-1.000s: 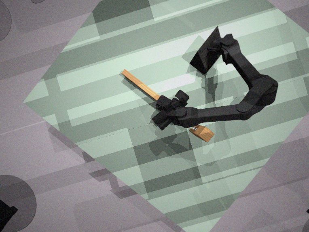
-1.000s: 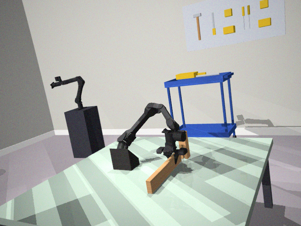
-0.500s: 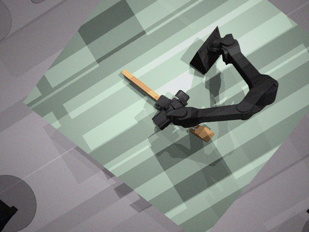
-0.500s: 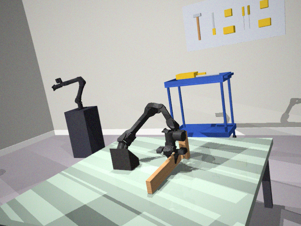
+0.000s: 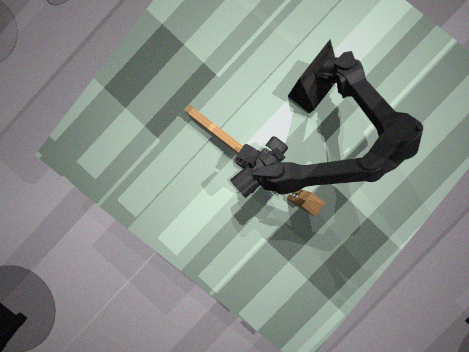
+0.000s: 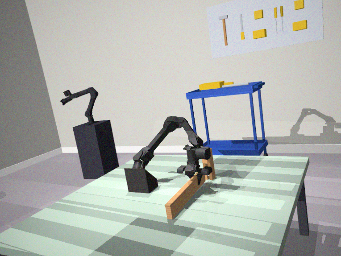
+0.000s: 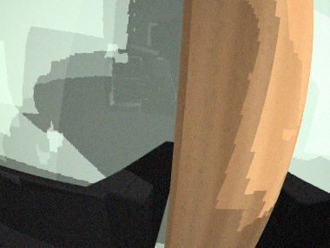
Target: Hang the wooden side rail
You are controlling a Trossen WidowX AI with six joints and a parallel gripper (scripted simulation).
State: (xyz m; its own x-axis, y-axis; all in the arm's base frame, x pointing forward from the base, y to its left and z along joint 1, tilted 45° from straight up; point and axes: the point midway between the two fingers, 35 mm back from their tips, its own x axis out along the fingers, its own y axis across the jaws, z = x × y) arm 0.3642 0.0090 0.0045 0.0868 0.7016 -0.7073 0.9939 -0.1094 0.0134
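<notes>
The wooden side rail (image 5: 213, 128) (image 6: 181, 196) (image 7: 217, 108) runs from its far end, at or very near the table top, to the headboard post. My gripper (image 6: 195, 178) (image 7: 203, 153) is shut on the rail close to its post end, with a finger on each side. The headboard post (image 5: 312, 204) (image 6: 211, 165) stands upright just beyond the gripper. Small bright metal parts (image 5: 295, 195) show at the post's face in the top view. The arm and gripper hide the rail's hook end, so I cannot tell whether the hooks touch the pins.
The green table (image 5: 182, 227) (image 6: 110, 217) carries the arm's black wedge-shaped base (image 5: 312, 86) (image 6: 137, 180), to one side of the rail. A blue cart (image 6: 226, 90) and a second arm on a dark pedestal (image 6: 95, 148) stand beyond the table.
</notes>
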